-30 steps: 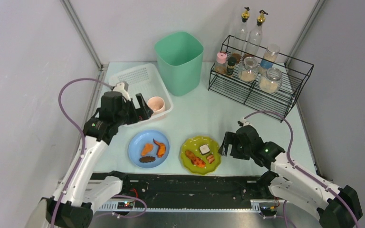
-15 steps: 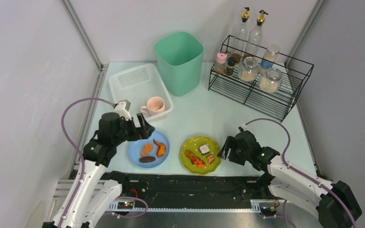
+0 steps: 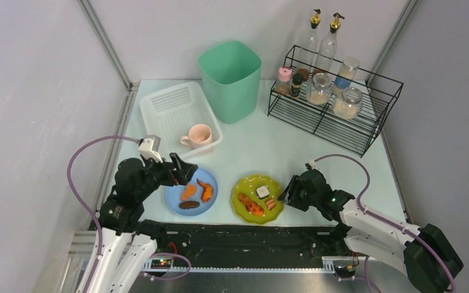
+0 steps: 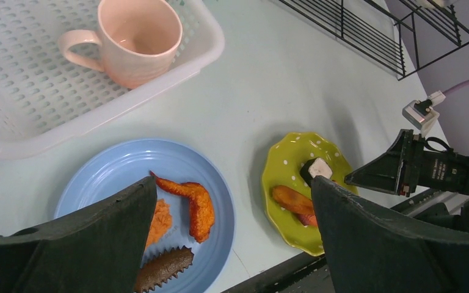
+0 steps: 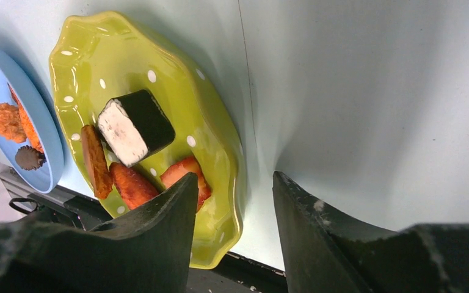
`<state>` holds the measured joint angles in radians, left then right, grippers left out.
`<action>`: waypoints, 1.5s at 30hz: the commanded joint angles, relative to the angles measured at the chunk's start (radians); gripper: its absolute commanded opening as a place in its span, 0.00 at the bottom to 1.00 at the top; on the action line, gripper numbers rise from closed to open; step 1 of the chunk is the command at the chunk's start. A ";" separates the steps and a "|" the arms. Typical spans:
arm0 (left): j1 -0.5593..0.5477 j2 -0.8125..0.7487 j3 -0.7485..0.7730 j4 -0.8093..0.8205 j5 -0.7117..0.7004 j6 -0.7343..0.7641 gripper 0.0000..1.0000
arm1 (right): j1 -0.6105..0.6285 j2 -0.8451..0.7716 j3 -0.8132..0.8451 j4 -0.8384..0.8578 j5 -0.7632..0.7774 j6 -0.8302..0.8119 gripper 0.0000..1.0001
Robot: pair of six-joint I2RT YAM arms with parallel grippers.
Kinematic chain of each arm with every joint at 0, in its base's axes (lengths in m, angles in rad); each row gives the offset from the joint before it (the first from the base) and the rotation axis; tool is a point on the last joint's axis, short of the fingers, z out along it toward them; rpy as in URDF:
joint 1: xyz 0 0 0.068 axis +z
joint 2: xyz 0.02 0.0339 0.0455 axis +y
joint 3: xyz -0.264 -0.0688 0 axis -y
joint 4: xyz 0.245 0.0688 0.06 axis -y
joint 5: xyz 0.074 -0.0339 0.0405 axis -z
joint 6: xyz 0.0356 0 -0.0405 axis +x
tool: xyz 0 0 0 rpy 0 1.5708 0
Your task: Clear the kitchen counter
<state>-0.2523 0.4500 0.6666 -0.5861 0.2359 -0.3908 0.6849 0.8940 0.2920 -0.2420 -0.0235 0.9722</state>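
Observation:
The pale mint kitchen counter (image 3: 262, 146) holds a blue plate (image 3: 174, 195) with a chicken wing (image 4: 195, 204) and two other food pieces, and a green dotted plate (image 3: 248, 184) with a sushi piece (image 5: 135, 127) and several fried bits. My left gripper (image 3: 182, 170) is open and empty, hovering over the blue plate's (image 4: 116, 171) far edge; its jaws (image 4: 232, 183) stand wide apart. My right gripper (image 3: 286, 191) is open and low at the green plate's right side. In the right wrist view (image 5: 235, 177) its jaws straddle the plate's rim (image 5: 238, 201).
A white perforated basket (image 3: 149, 101) at the back left holds a pink mug (image 3: 199, 135). A mint bin (image 3: 230, 79) stands behind the middle. A black wire rack (image 3: 342, 125) with jars and bottles fills the back right. The black front rail (image 3: 250, 235) runs just below both plates.
My left gripper has drawn back from the mug in the basket and come down toward the blue plate. My right gripper has edged left onto the green plate's rim.

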 commanded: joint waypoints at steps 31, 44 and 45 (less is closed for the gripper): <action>0.000 0.016 -0.029 0.033 0.011 0.025 1.00 | 0.035 0.064 -0.063 0.110 0.064 0.061 0.00; 0.001 0.017 -0.030 0.033 0.001 0.022 1.00 | -0.029 -0.027 0.120 -0.019 0.013 -0.026 0.00; 0.001 0.017 -0.031 0.033 0.000 0.022 1.00 | -0.033 -0.027 0.125 -0.020 0.002 -0.031 0.00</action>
<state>-0.2523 0.4648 0.6415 -0.5846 0.2394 -0.3908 0.6693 0.9020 0.3244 -0.3027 0.0326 0.9493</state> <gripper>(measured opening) 0.995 0.046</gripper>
